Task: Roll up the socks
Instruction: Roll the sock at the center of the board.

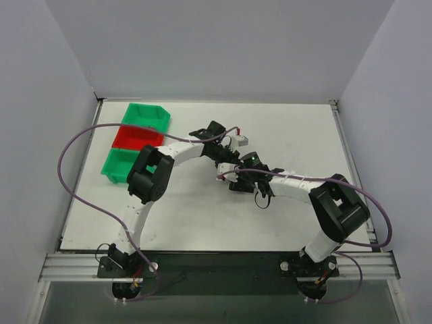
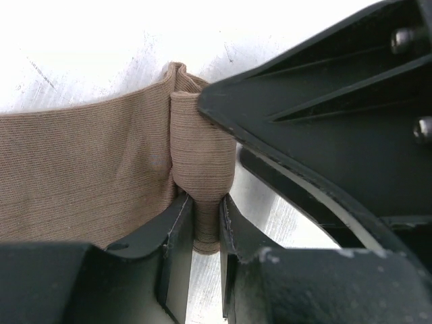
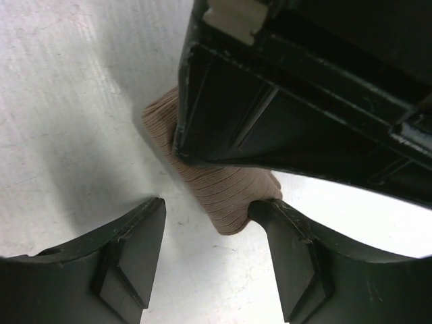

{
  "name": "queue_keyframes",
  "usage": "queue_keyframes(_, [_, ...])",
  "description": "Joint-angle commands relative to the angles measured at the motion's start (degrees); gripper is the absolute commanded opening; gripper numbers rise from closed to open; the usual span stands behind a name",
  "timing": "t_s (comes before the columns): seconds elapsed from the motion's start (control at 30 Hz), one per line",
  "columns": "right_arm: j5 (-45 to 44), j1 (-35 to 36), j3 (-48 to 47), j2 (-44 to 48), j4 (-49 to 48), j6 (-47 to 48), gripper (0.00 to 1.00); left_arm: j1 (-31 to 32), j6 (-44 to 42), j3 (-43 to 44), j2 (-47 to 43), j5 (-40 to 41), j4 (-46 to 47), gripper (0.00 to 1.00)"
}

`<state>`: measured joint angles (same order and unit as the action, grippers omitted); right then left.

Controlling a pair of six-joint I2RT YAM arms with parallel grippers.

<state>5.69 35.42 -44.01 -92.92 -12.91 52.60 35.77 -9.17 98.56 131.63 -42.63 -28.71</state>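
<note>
Left hand (image 2: 206, 219): fingers nearly closed, pinching a bunched fold of the tan sock (image 2: 81, 169) upright between them.
Right hand (image 3: 212, 226): fingers spread, gripping nothing; the sock's rolled end lies between them, touching one finger.
In the way: each hand's black body blocks part of the other's view of the sock.
Sock: mid-counter (image 1: 290, 135), under the two meeting hands.
Around: red bin (image 1: 137, 138) between two green bins (image 1: 146, 115), back left, side by side.
Arms: both reach inward, wrists angled down.
</note>
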Motion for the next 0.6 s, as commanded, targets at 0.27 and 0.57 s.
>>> queue_keyframes(0.27, [-3.85,1.14,-0.45,-4.72,-2.14,4.0,0.5,1.06,-1.47,-3.99,7.23,12.48,-7.41,0.0])
queue_keyframes(0.57, [-2.88,1.14,-2.13,-7.45,2.7,3.3,0.18,1.14,-2.08,-4.7,6.27,12.22,-7.15,0.0])
